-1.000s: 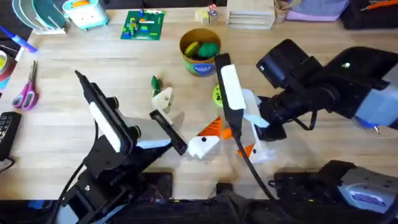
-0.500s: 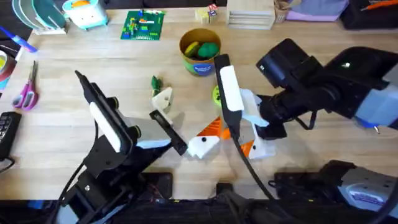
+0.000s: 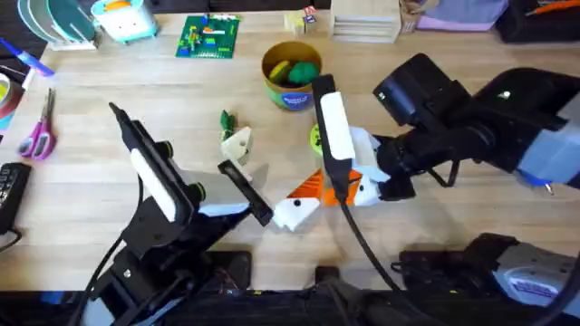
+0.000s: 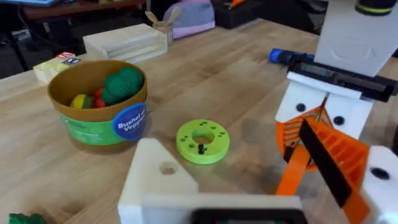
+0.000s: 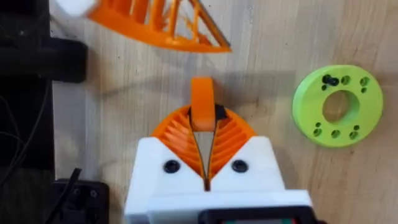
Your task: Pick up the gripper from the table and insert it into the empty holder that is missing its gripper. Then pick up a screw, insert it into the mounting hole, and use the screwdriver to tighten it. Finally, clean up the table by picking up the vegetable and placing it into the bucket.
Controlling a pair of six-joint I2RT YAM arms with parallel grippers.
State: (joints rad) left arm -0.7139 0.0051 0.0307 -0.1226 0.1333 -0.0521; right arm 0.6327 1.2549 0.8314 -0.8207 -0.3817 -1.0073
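Note:
My right gripper [image 5: 203, 127], white with orange ribbed pads, is shut on the small orange gripper [image 5: 202, 107], which sticks out past its fingertips just above the table. In the overhead view the right gripper [image 3: 352, 188] sits beside the left arm's orange-tipped finger [image 3: 304, 201]. My left gripper [image 3: 268, 177] stands wide open; its other finger is the plain white holder [image 3: 237, 145] [image 4: 155, 177], showing a mounting hole. The dark green vegetable [image 3: 227, 119] lies just beyond the holder. The yellow bucket [image 3: 292, 77] [image 4: 99, 118] holds toy vegetables. The screwdriver's blue end [image 4: 283, 57] peeks from behind the right gripper.
A lime-green disc [image 5: 337, 104] [image 4: 203, 140] carrying small black screws lies between the bucket and the right gripper. Scissors [image 3: 38, 131] lie at the left edge. A green brick plate [image 3: 208, 36], wooden blocks [image 3: 362, 20] and other clutter line the far edge.
My right gripper has moved away from the front edge and slightly left, carrying the orange piece closer to the left arm's orange-tipped finger. The left arm has stayed still.

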